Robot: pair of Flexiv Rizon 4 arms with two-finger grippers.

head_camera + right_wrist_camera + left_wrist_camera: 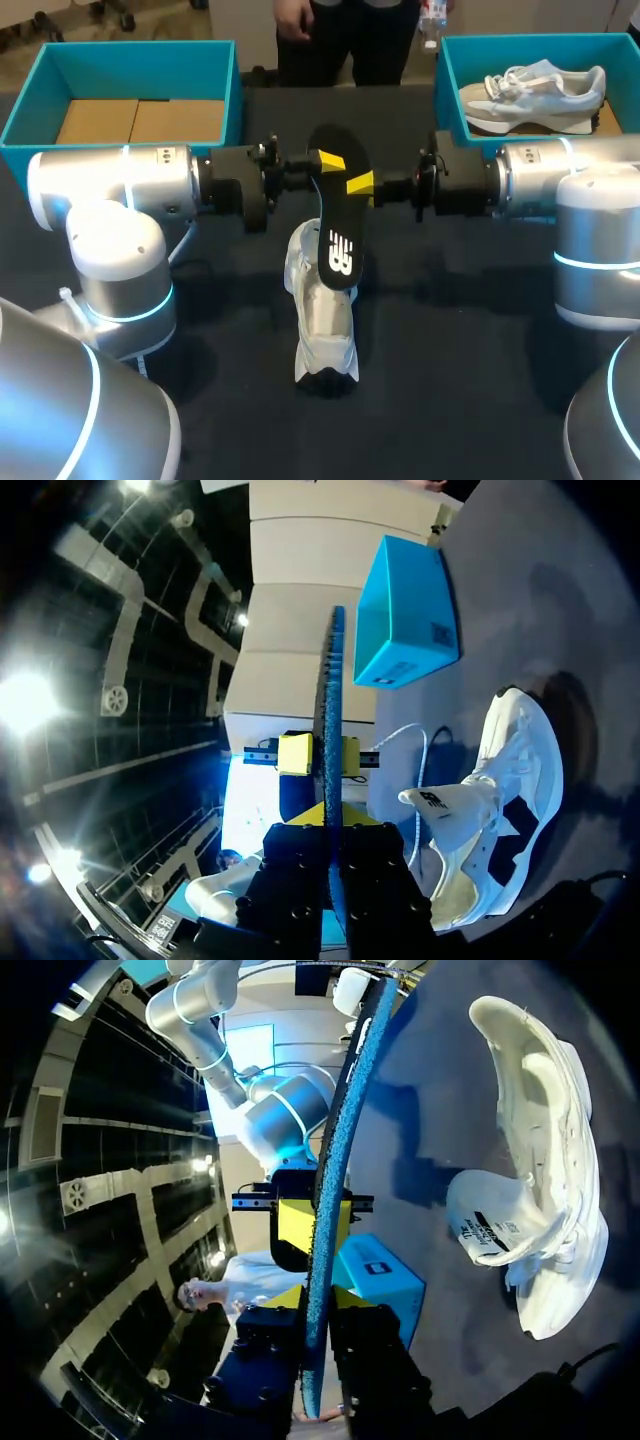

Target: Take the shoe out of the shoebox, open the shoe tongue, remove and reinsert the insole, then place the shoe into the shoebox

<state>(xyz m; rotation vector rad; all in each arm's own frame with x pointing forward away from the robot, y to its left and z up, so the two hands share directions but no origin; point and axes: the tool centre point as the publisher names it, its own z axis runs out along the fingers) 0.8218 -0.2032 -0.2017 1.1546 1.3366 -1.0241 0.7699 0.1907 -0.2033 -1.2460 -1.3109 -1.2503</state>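
Black fabric top, blue speckled foam underneath: the insole (335,215) hangs in the air over the middle of the tabletop (470,400), pinched from two sides.
- The left claw (322,165) is clamped on one long edge and the right claw (362,186) on the other. Each wrist view shows the insole's edge passing between that claw's own yellow tips, with the other claw's tips facing from beyond.
- The insole's lower end sits over the mouth of the white sneaker (325,320). Whether it touches inside, I cannot tell.
- The sneaker lies mid-tabletop, toe toward the far edge, with its tongue (490,1225) folded out.

Handling, as judged:
- Insole: very light, thin and floppy. It is likely to bow if held by one end. Edge pinches near mid-length suit it, and the fabric face should give fair grip.
- Sneaker: light, with a soft mesh upper that collapses under a squeeze. The sole and heel counter are stiffer, so take it at the heel collar or across the sole.

Markings:
- Insole: a white logo on the black face.
- Tongue: a small dark label.
- Print on both is left unread.

Also here:
- A teal shoebox (40,100) at the far left corner shows a bare cardboard floor.
- A second teal shoebox (445,90) at the far right corner holds a pale sneaker (535,95).
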